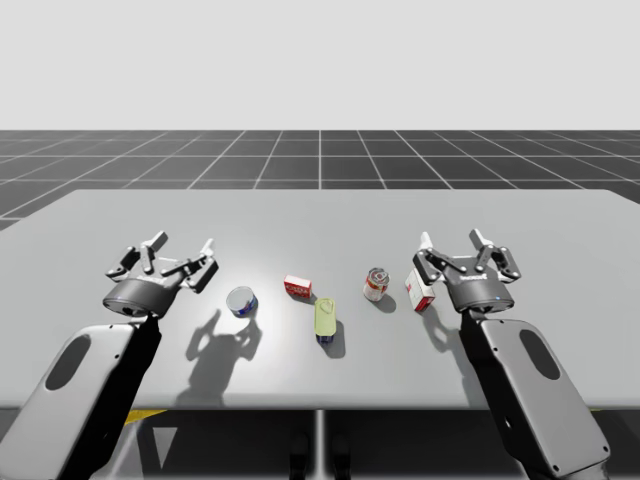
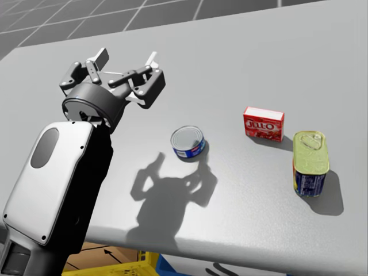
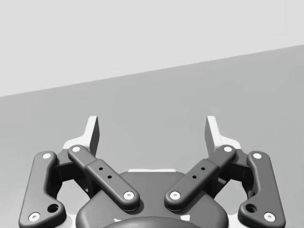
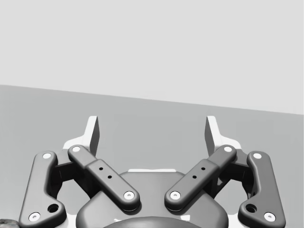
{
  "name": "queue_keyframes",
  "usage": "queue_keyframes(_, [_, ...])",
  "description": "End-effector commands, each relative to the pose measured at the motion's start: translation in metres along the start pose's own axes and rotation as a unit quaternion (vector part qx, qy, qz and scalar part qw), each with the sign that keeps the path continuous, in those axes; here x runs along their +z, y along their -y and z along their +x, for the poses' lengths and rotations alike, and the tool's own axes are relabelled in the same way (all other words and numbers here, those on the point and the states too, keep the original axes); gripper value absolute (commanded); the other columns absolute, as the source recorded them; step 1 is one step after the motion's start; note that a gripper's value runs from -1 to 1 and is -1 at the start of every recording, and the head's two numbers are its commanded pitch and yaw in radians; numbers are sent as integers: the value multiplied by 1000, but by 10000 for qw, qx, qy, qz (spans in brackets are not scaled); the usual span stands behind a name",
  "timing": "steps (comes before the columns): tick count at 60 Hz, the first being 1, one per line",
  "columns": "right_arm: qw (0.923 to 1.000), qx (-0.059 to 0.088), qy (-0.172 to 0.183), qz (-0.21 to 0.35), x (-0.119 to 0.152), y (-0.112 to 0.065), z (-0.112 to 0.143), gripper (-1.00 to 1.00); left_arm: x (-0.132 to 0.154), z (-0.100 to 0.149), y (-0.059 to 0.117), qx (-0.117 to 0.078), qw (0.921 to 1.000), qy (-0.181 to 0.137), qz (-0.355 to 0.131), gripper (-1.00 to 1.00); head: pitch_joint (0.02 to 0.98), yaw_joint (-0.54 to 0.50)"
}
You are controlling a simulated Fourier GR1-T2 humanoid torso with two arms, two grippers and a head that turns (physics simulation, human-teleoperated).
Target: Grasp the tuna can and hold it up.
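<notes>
- Over the left part of the bench [image 1: 320,215], my left claw [image 1: 182,255] hovers with both fingers spread wide and nothing between them; bare bench surface lies ahead of it in the left wrist view.
- Just right of that claw and a little nearer to me, the tuna can [image 2: 188,142] stands on the bench, apart from the fingers.
- It is a short round can with a blue wall and a silvery lid. It rests on its flat end, so its axis points straight up and the lid faces upward.
- The arm's shadow falls on the bench between the can and me.
- Further right sits a small red box [image 2: 263,123]. Near it is a green-topped oblong can [image 2: 310,163], whose long side runs away from me.
- Beyond these stands a red round can [image 1: 375,284], upright.
- A red-and-white box [image 1: 421,291] stands just beside my right claw [image 1: 452,245], which hovers over the bench's right side, fingers wide apart and empty.
</notes>
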Motion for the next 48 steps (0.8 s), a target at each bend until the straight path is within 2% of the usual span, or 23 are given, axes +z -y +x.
queue_keyframes(1, [10000,8,-16,20,0,-1,-1,-1000,5,4,11,-68,9992,-181,-360,-1000,848,334])
queue_keyframes(3, [10000,15,-14,20,0,-1,-1,-1000,8,8,15,-83,9989,-148,-431,-1000,848,333])
queue_keyframes(5, [10000,12,-13,18,0,-1,-1,-1000,15,11,19,6,9992,58,-396,-1000,849,333])
queue_keyframes(7, [10000,14,-13,20,0,-1,-1,-1000,18,13,20,-69,9987,90,-497,-1000,850,333])
queue_keyframes(12, [10000,1,-23,17,0,-1,-2,-1000,34,15,16,-165,9964,-76,-829,-1000,850,333])
queue_keyframes(15, [10000,-13,-29,12,0,-1,-2,-1000,42,14,12,-75,9942,-180,-1055,-1000,851,333])
queue_keyframes(17, [10000,-27,-39,10,0,-1,-2,-1000,48,12,10,53,9924,-268,-1199,-1000,851,334])
queue_keyframes(20, [10000,-42,-55,2,0,-1,-2,-1000,55,8,8,39,9910,-370,-1286,-1000,850,334])
queue_keyframes(26, [10000,-68,-55,5,1,-1,-2,-1000,68,-6,5,-104,9879,-549,-1447,-1000,846,333])
queue_keyframes(29, [10000,-87,-46,4,1,-1,-2,-1000,72,-18,3,-261,9854,-609,-1567,-1000,845,332])
queue_keyframes(34, [9999,-101,-43,-4,1,0,-2,-1000,73,-33,2,-300,9821,-727,-1709,-1000,843,330])
queue_keyframes(43, [9999,-134,-43,-1,1,0,-2,-1000,72,-59,6,-126,9745,-1123,-1937,-1000,847,327])
queue_keyframes(48, [9999,-143,-46,11,1,0,-2,-1000,68,-69,8,-135,9715,-1262,-2003,-1000,847,325])
